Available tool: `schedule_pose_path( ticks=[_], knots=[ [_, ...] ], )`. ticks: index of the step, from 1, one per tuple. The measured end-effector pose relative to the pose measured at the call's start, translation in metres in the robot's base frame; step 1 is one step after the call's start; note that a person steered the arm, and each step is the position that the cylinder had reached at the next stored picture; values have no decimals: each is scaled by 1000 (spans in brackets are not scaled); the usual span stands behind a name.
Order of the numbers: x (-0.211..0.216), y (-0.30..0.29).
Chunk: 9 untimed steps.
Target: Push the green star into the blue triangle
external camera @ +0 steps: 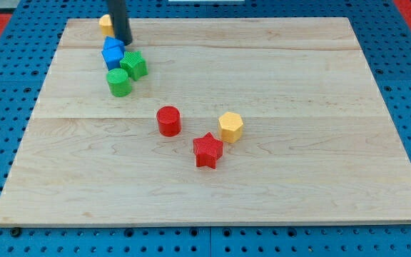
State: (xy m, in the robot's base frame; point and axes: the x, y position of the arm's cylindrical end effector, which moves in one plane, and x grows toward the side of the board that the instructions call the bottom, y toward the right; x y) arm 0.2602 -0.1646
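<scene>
The green star (134, 64) sits at the view's upper left, touching the right side of a blue block (113, 53) whose shape I cannot make out clearly. My tip (124, 42) stands just above and behind the blue block, at its upper right, close above the green star. A green cylinder (118, 82) lies just below the blue block and the star.
A yellow block (105, 25) is partly hidden behind the rod at the board's top edge. A red cylinder (168, 121), a yellow hexagon (230, 126) and a red star (207, 150) lie near the middle. The wooden board (298, 178) rests on a blue pegboard.
</scene>
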Motion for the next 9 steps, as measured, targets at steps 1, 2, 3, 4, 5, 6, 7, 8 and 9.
schedule_pose_path(
  ticks=[1,2,3,4,5,6,7,8,9],
  knots=[
    [1,11],
    [1,-31],
    [4,-51],
    [28,-71],
    [67,-31],
    [77,-1],
    [74,1],
    [89,35],
    [95,52]
  ],
)
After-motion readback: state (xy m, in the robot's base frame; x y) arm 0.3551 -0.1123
